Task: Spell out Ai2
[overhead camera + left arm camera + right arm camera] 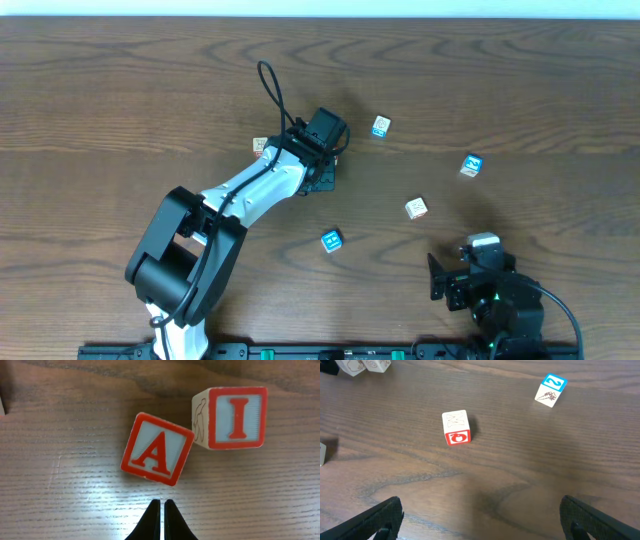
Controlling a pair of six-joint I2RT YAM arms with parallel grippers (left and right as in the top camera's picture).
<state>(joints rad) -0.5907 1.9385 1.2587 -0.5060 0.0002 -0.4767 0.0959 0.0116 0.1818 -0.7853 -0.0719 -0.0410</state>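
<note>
In the left wrist view a red-framed "A" block (157,448) lies tilted on the table, its corner touching or nearly touching a red-framed "I" block (231,417) to its right. My left gripper (162,503) is shut and empty just in front of the A block. In the overhead view my left gripper (318,162) covers both blocks. A blue "2" block (471,165) lies at the right and also shows in the right wrist view (550,390). My right gripper (475,270) is open and empty near the front edge.
A block with a red face (416,208) lies ahead of my right gripper and also shows in the right wrist view (455,427). Blue blocks lie at the back (381,126) and the middle front (331,240). A tan block (260,146) sits beside the left arm.
</note>
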